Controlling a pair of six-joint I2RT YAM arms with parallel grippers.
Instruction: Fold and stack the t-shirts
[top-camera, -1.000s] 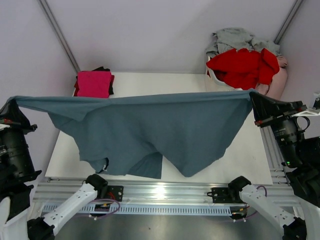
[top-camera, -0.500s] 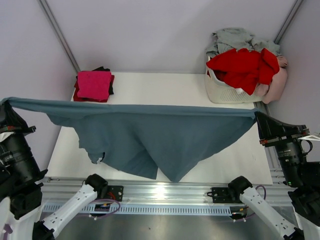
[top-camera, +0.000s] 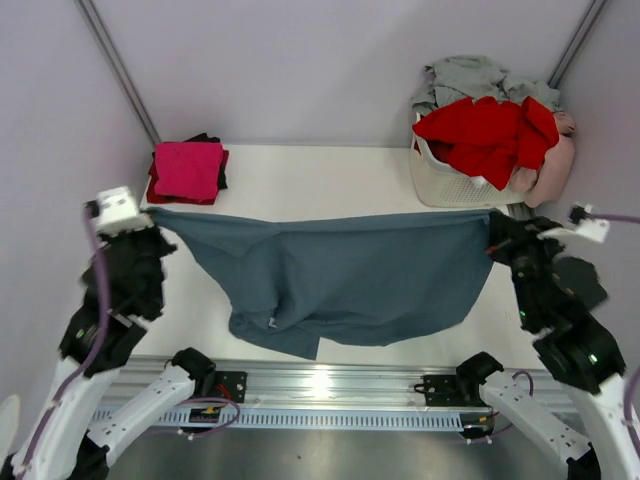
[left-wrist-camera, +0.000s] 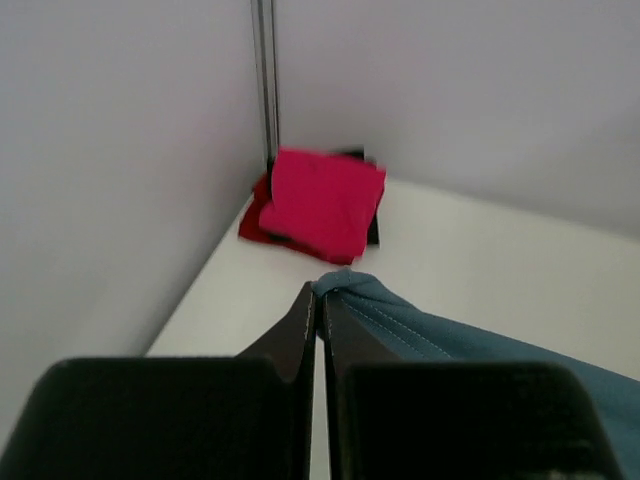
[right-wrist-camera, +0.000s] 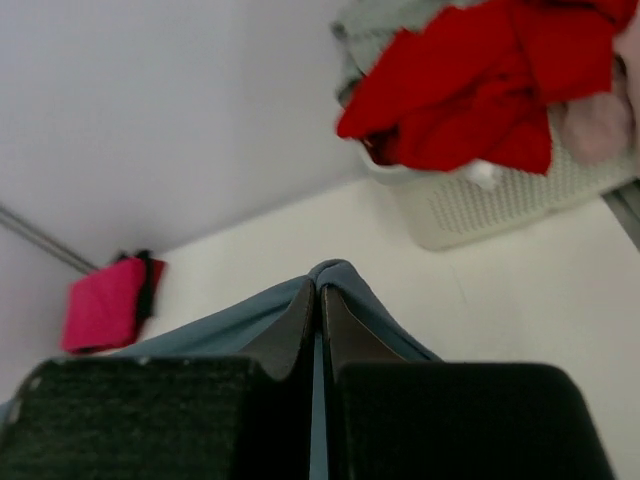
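A large slate blue-grey cotton t-shirt (top-camera: 350, 275) spans the white desk (top-camera: 330, 180). Its far edge is taut between the left hand (top-camera: 152, 212) and the right hand (top-camera: 492, 228), each pinching a corner, and its lower part sags rumpled toward the near edge. A folded magenta tee (top-camera: 188, 168) tops a small pile at the far left corner. At the far right, a white slatted plastic laundry basket (top-camera: 450, 188) holds a red tee (top-camera: 490, 130), a grey tee (top-camera: 470, 75) and a pale pink tee (top-camera: 555, 165).

Slate blue-grey t-shirt (top-camera: 350, 270), magenta tee (top-camera: 187, 167), red tee (top-camera: 487, 133), grey tee (top-camera: 470, 76), white slatted basket (top-camera: 450, 185)
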